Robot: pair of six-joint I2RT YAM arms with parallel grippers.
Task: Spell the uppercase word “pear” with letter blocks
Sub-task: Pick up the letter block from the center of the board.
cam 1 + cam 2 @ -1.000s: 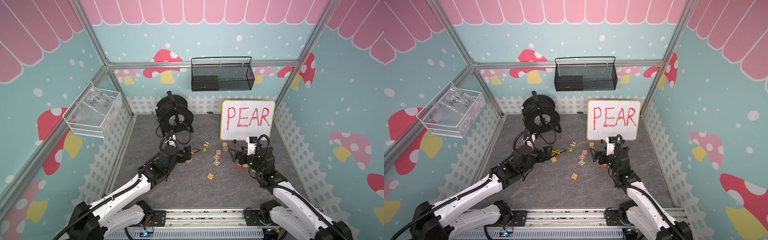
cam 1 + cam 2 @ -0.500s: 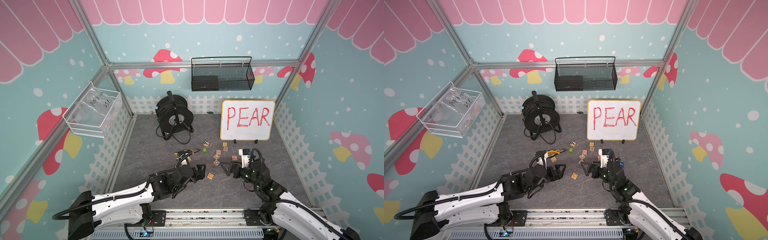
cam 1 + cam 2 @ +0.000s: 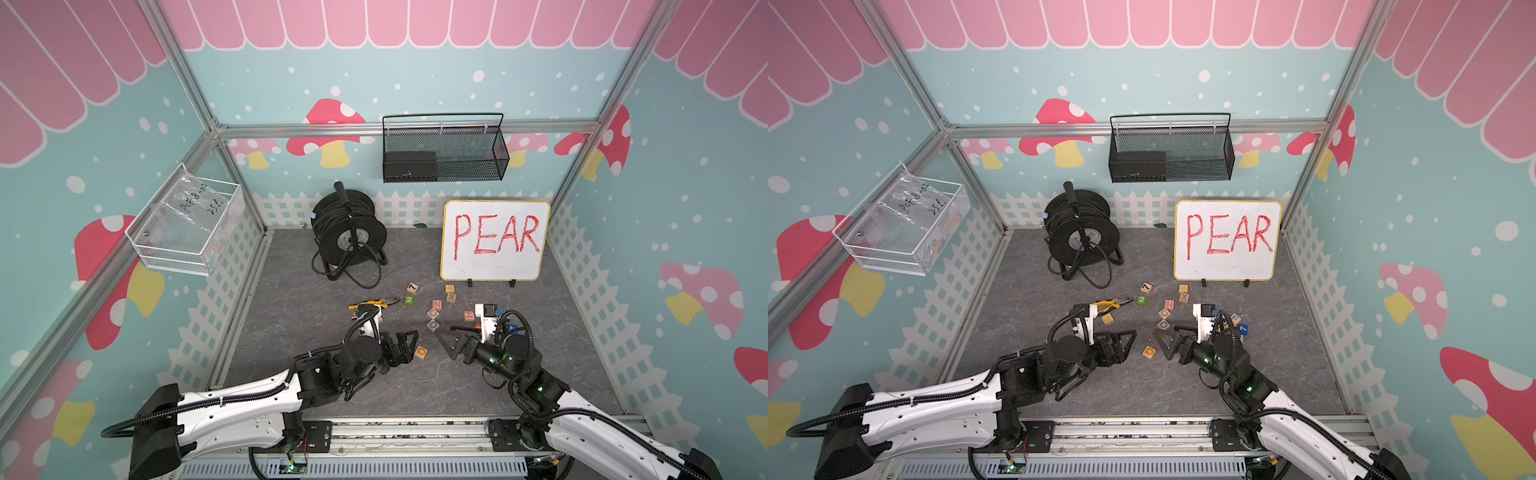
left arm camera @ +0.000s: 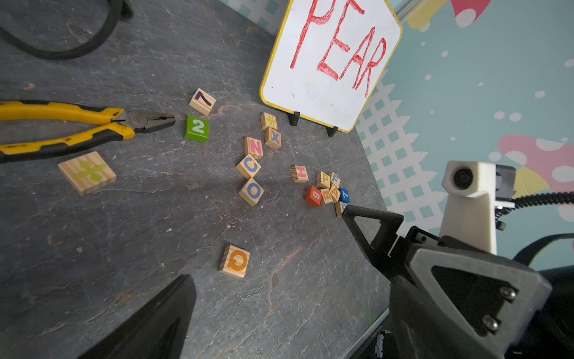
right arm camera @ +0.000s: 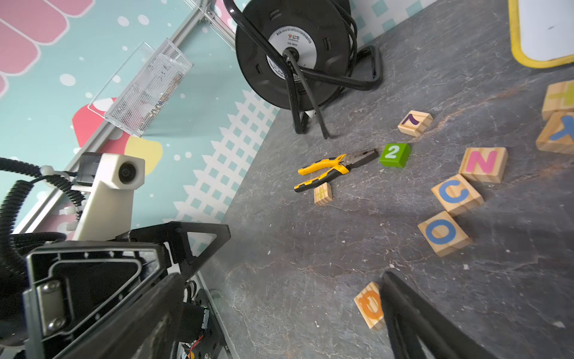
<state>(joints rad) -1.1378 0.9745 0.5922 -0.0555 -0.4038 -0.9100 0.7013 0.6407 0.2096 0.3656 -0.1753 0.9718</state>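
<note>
Letter blocks (image 4: 326, 188) lie clustered together; left claw (image 3: 409, 347) and right claw (image 3: 446, 343) both gape wide, empty.

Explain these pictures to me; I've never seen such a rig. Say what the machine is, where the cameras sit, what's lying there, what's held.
These are two white-and-black robot arms at the front of a grey stone-look table. Two pictures look down from overhead, side by side; the other two come from a camera on each arm's wrist. Each arm ends in a black two-fingered tool: the left tool and the right tool both stand open and hold nothing. On the table lie small wooden letter blocks, a wooden block with an orange Q between the tools, yellow-handled pliers and a black cable reel. A white board reads PEAR in red.
</note>
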